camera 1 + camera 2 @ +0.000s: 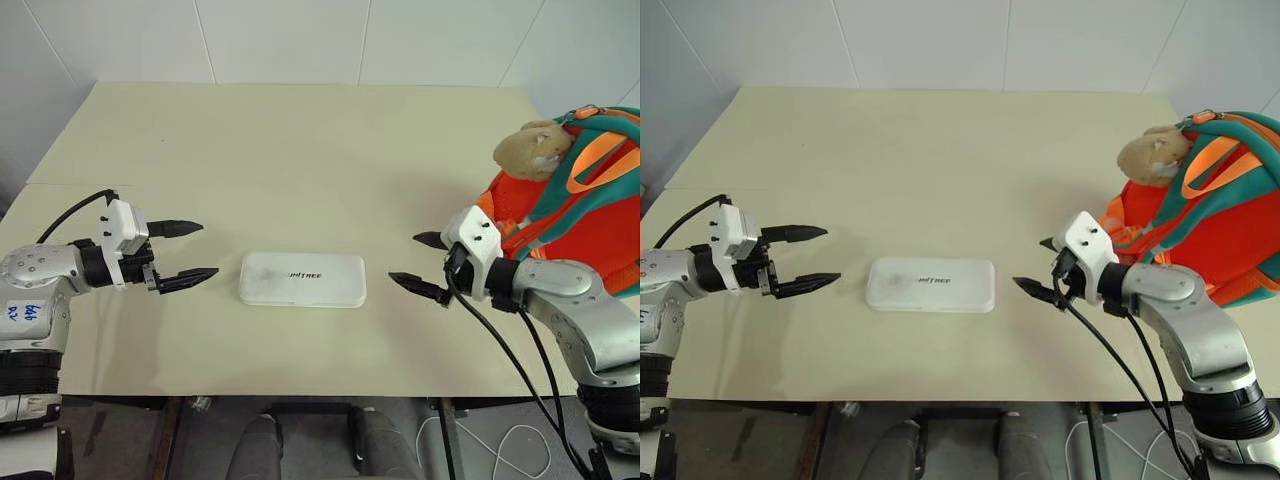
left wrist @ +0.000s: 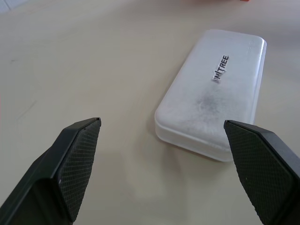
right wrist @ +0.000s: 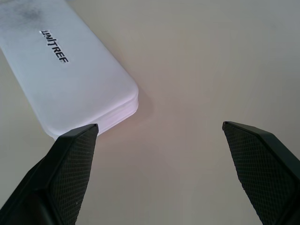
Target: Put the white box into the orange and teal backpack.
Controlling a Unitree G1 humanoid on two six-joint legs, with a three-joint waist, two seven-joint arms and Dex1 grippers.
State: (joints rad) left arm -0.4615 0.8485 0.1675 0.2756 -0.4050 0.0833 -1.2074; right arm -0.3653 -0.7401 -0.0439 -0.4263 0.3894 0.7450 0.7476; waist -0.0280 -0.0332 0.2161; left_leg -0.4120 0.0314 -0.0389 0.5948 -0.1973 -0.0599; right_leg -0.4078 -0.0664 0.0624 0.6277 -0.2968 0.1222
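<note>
The white box (image 1: 302, 279) lies flat on the beige table (image 1: 300, 150), dark lettering on its top, between my two arms. My left gripper (image 1: 194, 251) is open and hovers a short way off the box's left end, pointing at it. Off the box's right end, my right gripper (image 1: 418, 264) is open too, nothing between its fingers. The left wrist view shows the box (image 2: 213, 96) ahead of the spread fingers (image 2: 75, 159); the right wrist view shows the box's end (image 3: 70, 70). The orange and teal backpack (image 1: 585, 205) stands at the table's right edge, behind my right arm, with a tan plush toy (image 1: 532, 150) on it.
Black cables (image 1: 500, 350) hang from my right wrist over the table's front edge. A pale wall rises behind the table's far edge. Bare tabletop stretches beyond the box.
</note>
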